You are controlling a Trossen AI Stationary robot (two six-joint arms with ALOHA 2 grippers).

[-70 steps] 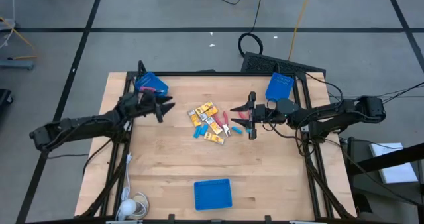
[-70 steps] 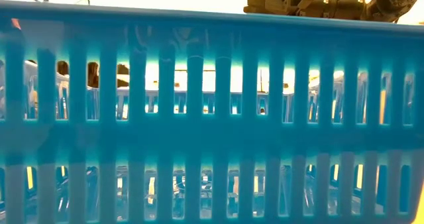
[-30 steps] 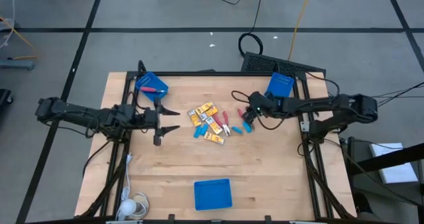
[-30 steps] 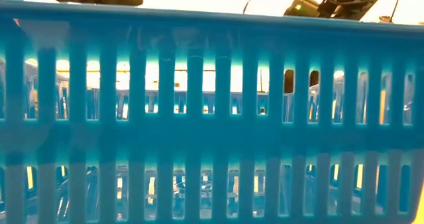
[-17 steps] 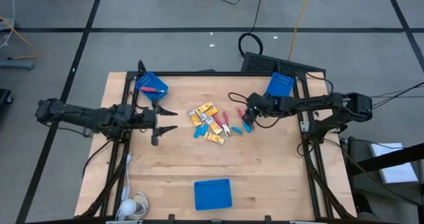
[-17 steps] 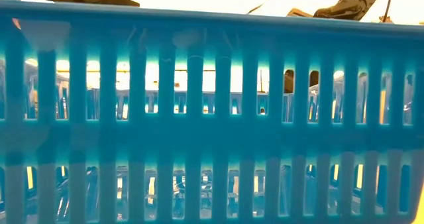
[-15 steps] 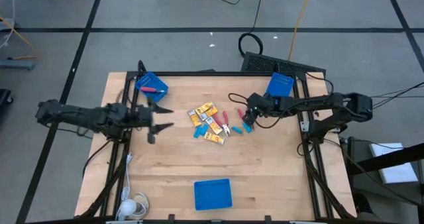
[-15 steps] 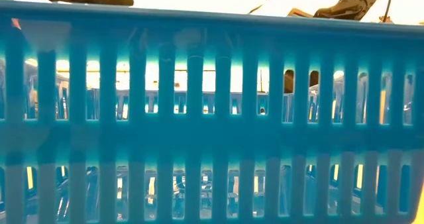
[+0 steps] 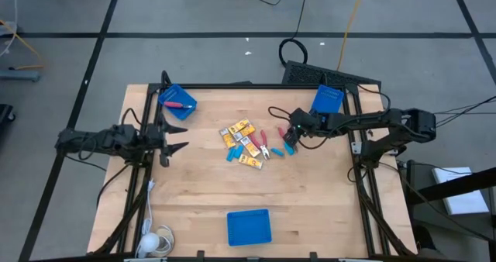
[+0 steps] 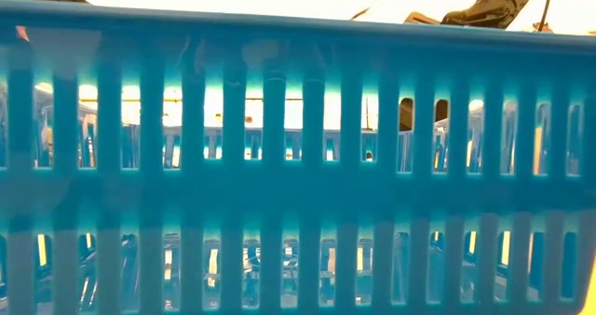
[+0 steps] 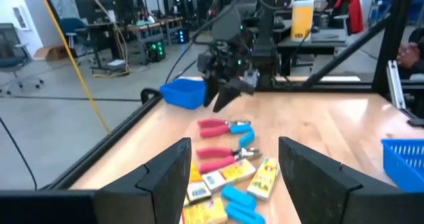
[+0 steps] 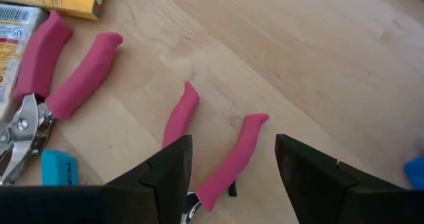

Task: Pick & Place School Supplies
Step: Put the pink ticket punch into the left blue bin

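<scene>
Left gripper [image 9: 172,139] withdrawn; pliers [image 9: 264,144] handles toward right gripper [image 9: 290,140].

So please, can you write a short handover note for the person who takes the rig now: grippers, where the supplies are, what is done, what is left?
Right gripper: open, empty, low over the nearer pink-handled tool, jaws either side of its handles.
Left gripper: open, empty, waiting near the table's left edge.
Pile at table centre: yellow packs, light-blue pieces, two pink-handled tools.
Done: one pink-handled tool lies in the back-left bin.
Left: the whole pile. The front bin looks empty; the back-right bin's contents cannot be judged.
</scene>
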